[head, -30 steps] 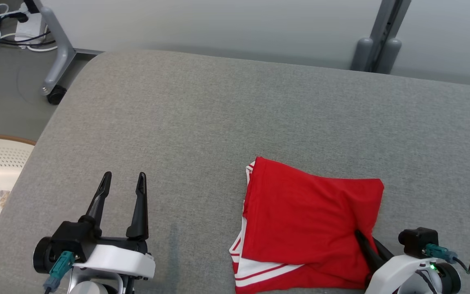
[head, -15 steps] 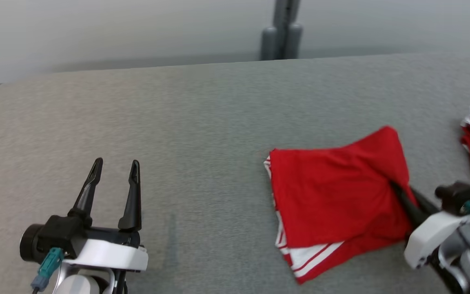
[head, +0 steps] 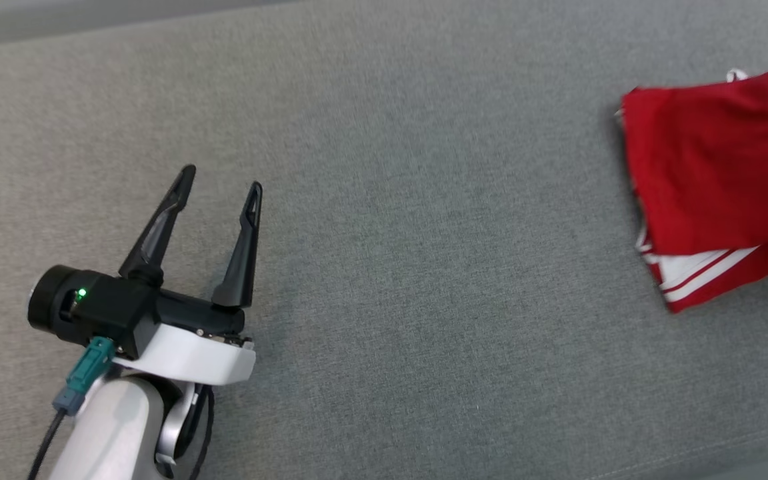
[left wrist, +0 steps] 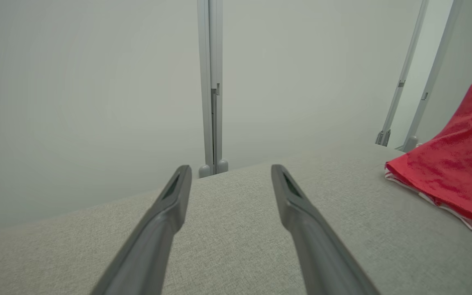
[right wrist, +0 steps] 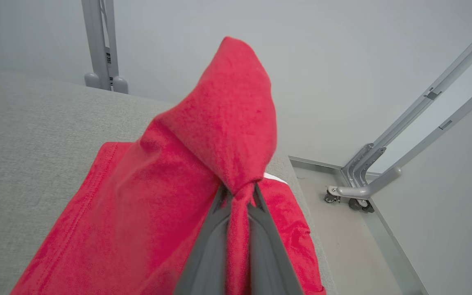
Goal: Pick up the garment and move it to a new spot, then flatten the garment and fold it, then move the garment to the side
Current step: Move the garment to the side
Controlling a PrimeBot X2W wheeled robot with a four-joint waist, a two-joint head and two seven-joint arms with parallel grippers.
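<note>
Right wrist view: my right jaws clamp a bunch of the folded garment near the right edge of the table, left jaws open and empty, so I judge only setting it aside remains.

A grey fabric surface lies before a pale wall with a grey metal post.

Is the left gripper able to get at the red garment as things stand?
Probably yes, with a long sideways reach: bare grey fabric surface lies between the open left gripper and the red garment, nothing blocking. The right gripper is shut on a bunch of its right side.
</note>
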